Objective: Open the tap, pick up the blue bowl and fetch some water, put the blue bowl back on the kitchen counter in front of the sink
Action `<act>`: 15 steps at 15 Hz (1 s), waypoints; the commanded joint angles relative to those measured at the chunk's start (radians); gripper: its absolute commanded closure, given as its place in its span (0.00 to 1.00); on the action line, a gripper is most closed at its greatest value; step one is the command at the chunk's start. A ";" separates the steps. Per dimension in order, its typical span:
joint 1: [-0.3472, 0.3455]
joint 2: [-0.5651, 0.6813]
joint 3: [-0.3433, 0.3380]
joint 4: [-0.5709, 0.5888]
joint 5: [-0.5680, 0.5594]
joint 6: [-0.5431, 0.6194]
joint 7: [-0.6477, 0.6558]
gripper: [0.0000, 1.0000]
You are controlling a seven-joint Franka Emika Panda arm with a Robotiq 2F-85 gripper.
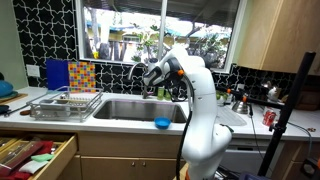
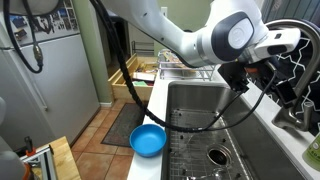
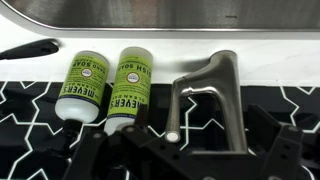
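The tap is an arched metal faucet against the black patterned tiles, behind the sink. My gripper is open, with one finger on each side of the tap and not touching it; in both exterior views it hangs over the back of the sink. The blue bowl sits on the kitchen counter in front of the sink. It also shows at the counter's front edge in an exterior view, beside the sink.
Two green bottles stand just beside the tap. A wire dish rack stands beside the sink, with a multicoloured panel behind it. A drawer is pulled open below the counter. A red can and clutter lie past the arm.
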 commanded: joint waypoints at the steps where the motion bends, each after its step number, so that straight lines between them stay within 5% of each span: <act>1: 0.021 0.105 -0.064 0.119 0.029 0.013 -0.008 0.00; 15: 0.021 0.320 -0.140 0.371 -0.017 -0.062 0.120 0.00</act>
